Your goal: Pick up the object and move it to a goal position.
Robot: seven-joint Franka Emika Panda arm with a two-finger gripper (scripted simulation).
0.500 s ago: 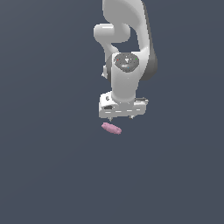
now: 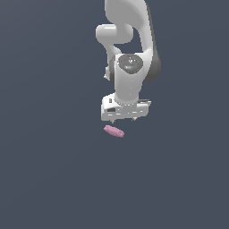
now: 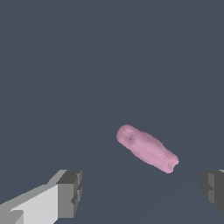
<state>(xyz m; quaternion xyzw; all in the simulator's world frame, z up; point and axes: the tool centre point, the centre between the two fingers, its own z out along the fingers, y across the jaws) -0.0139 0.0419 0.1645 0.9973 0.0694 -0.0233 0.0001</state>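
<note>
I'm on the approach to the grasp, and to do it well I want the gripper (image 2: pixel 125 120) centred over the object (image 2: pixel 113 131) before I lower, with the fingers turned so they close across its short width, not along its length; it lies at a slant to the line between the fingers, so a wrist rotation seems called for. I would descend slowly, keep the fingertips clear of the table (image 2: pixel 49 170) until they bracket the piece, and only then close. The gripper is wide open and holds nothing: in the wrist view one finger (image 3: pixel 70 192) and its partner at the opposite edge stand well apart, far wider than the pink capsule. The object (image 3: pixel 146 148) rests on the table, untouched. In the exterior view it sits just below the gripper and a little toward the exterior view's left, so I judge a small sideways correction is needed as well. No goal marker shows in either view.
</note>
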